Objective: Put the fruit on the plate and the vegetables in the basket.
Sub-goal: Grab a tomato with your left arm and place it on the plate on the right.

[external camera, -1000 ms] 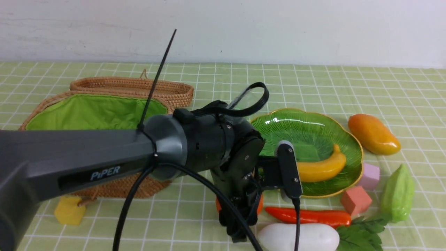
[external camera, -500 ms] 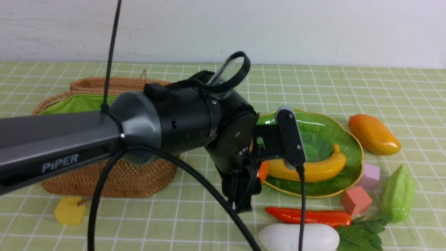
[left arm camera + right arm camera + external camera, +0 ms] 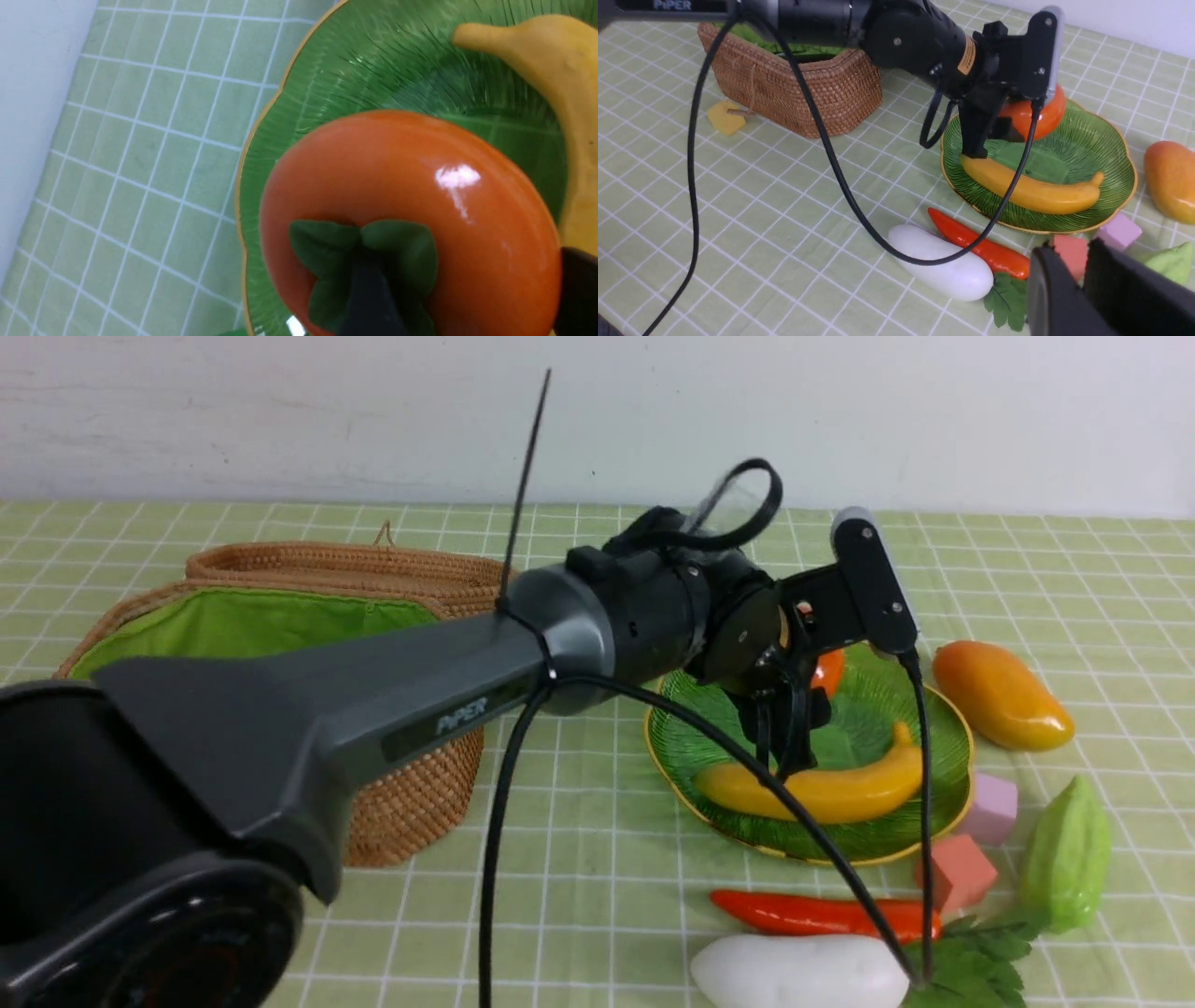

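left arm reaches across rightward, left gripper (image 3: 801, 733) pointing down, clamped on persimmon (image 3: 827, 670); right gripper (image 3: 1085, 280) fingers nearly together.

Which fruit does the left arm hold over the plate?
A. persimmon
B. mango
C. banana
A: the left jaws are shut on the persimmon over the plate; the banana lies on it, the mango beside it.
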`<action>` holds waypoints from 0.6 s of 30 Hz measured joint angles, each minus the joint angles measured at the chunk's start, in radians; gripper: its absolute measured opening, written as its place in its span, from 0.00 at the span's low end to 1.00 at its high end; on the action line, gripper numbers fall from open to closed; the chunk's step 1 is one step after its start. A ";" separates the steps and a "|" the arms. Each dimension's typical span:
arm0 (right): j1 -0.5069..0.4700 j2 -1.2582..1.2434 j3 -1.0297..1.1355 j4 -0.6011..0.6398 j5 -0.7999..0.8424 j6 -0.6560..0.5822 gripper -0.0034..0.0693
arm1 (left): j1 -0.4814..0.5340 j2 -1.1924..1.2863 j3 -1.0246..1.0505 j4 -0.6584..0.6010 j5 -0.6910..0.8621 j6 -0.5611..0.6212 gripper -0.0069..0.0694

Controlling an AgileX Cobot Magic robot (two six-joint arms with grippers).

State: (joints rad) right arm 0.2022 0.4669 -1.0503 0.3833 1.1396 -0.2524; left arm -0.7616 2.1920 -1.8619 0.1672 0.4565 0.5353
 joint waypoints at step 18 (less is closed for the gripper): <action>0.000 0.000 0.000 0.000 0.029 0.000 0.23 | 0.000 -0.026 -0.005 -0.060 0.111 -0.003 0.96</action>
State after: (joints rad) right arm 0.2022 0.4669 -1.0503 0.3833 1.1687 -0.2524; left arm -0.7616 2.1659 -1.8664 0.1071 0.5673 0.5321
